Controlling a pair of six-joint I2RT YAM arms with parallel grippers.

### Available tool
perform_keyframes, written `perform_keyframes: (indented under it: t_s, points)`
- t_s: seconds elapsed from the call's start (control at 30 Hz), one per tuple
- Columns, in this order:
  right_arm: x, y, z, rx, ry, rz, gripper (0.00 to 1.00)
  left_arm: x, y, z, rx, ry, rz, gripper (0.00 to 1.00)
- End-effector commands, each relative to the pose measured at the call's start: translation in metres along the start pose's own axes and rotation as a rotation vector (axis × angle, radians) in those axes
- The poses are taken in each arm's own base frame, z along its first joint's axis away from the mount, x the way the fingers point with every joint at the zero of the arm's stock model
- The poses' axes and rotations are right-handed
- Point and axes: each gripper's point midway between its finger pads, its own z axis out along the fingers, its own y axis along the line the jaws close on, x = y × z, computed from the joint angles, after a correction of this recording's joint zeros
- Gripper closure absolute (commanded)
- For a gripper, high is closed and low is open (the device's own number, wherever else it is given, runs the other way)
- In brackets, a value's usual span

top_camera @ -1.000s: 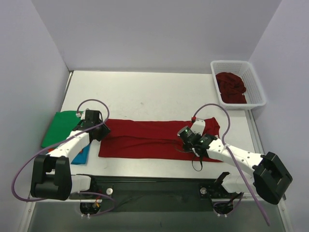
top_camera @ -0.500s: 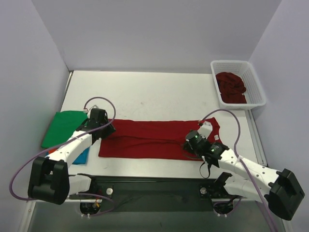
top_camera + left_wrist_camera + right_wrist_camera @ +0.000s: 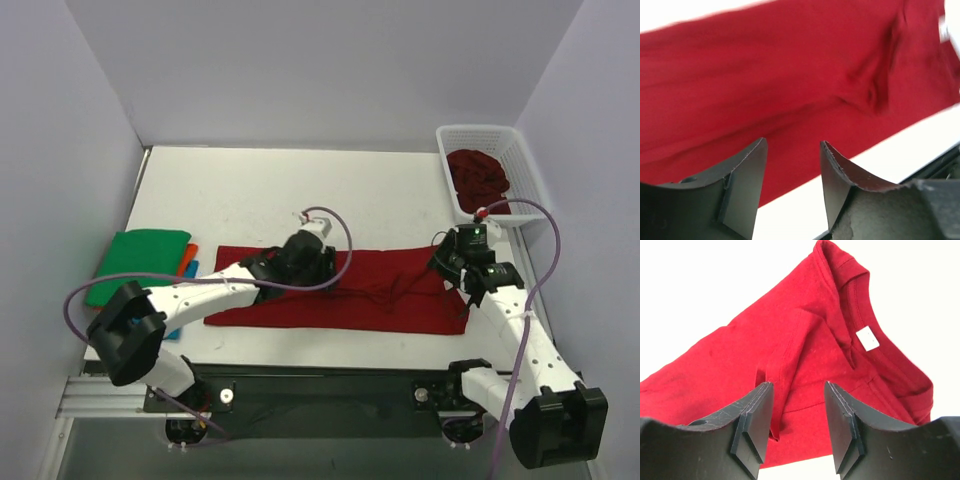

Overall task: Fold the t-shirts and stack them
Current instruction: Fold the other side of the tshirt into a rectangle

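Observation:
A dark red t-shirt lies folded into a long strip across the near half of the table. In the right wrist view its collar end shows a small white neck label. My left gripper hovers over the middle of the strip, open with nothing between its fingers. My right gripper is over the strip's right end, open and empty. Folded t-shirts lie stacked at the left: green on top, with orange and blue edges showing beneath.
A white mesh basket at the back right holds crumpled dark red shirts. The table's near edge runs just below the strip. White walls close the left, back and right sides.
My left arm swung right from the strip's left end to its middle. My right gripper opened and moved from the middle of the strip's right half to the collar end, which now lies flatter.

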Motion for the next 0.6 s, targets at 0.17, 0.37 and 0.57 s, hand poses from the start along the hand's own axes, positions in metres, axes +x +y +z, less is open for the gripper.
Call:
perform_keyframes:
  t_s: [0.17, 0.37, 0.57]
  points:
    - [-0.008, 0.005, 0.030, -0.055, 0.144, -0.038, 0.59, 0.029, -0.112, 0.044, 0.165, 0.048, 0.241, 0.40]
    - [-0.008, 0.004, 0.047, -0.045, 0.162, -0.032, 0.59, 0.050, -0.141, 0.071, 0.195, 0.090, 0.293, 0.39]
    - [-0.007, 0.003, 0.057, -0.028, 0.173, -0.039, 0.60, 0.064, -0.142, 0.091, 0.164, 0.115, 0.313, 0.39]
